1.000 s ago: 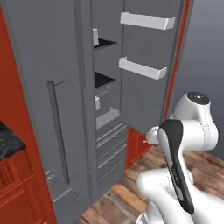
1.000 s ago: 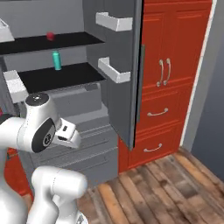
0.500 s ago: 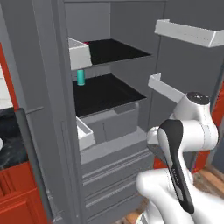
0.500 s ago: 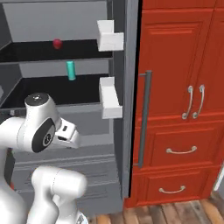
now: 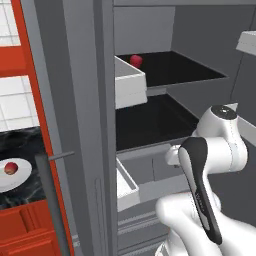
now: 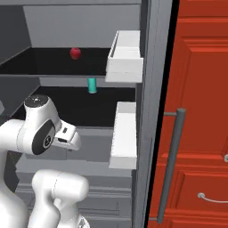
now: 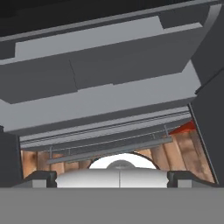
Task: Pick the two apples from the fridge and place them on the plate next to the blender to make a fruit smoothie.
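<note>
- The fridge (image 5: 90, 125) stands open, its black shelves facing the white arm.
- One apple (image 6: 75, 53) rests on the upper shelf; a teal cylinder (image 6: 92, 85) stands on the shelf below.
- The other apple (image 5: 10, 168) lies on the plate (image 5: 20, 177), on the dark desk left of the fridge.
- The end effector (image 7: 112, 178) points down at the lower drawers, fingertips wide apart, holding nothing.

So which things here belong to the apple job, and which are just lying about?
Belongs to the job:
- apple on the upper fridge shelf
- apple already on the plate
- plate
- fridge

Just lying about:
- teal cylinder on the lower shelf
- red cabinets
</note>
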{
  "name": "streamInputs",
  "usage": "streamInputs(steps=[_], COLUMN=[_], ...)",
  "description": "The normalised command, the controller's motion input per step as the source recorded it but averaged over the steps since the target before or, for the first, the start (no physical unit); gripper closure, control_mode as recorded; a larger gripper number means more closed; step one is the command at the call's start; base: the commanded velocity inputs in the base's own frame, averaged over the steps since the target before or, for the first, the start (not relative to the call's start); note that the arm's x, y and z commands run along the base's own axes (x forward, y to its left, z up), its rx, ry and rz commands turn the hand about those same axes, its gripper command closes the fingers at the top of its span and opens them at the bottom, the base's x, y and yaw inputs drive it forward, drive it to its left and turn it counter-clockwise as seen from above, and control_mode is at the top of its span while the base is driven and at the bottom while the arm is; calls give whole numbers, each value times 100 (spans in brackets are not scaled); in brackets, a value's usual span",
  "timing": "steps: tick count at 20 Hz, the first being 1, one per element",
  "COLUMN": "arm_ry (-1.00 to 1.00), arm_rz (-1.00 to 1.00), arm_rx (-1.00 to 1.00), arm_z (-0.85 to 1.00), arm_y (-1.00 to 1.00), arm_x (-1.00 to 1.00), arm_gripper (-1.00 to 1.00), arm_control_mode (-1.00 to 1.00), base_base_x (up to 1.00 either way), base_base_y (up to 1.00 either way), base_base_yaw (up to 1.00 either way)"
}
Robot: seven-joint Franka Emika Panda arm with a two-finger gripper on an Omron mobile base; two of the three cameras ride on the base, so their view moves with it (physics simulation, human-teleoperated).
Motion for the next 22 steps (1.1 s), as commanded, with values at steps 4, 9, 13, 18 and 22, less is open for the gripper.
streamInputs(steps=[4,9,13,18,22], arm_ry=[0,0,-3,-26,-24], arm_rz=[0,0,7,4,0], arm_rx=[0,0,0,-11,-13], arm_z=[0,0,29,100,100], arm_y=[0,0,0,0,17], arm_x=[0,0,24,32,16], arm_gripper=[-100,-100,-100,-100,-100], arm_control_mode=[100,100,-100,-100,-100], base_base_x=[49,74,30,0,0], base_base_y=[0,4,0,0,0], base_base_yaw=[21,22,9,0,0])
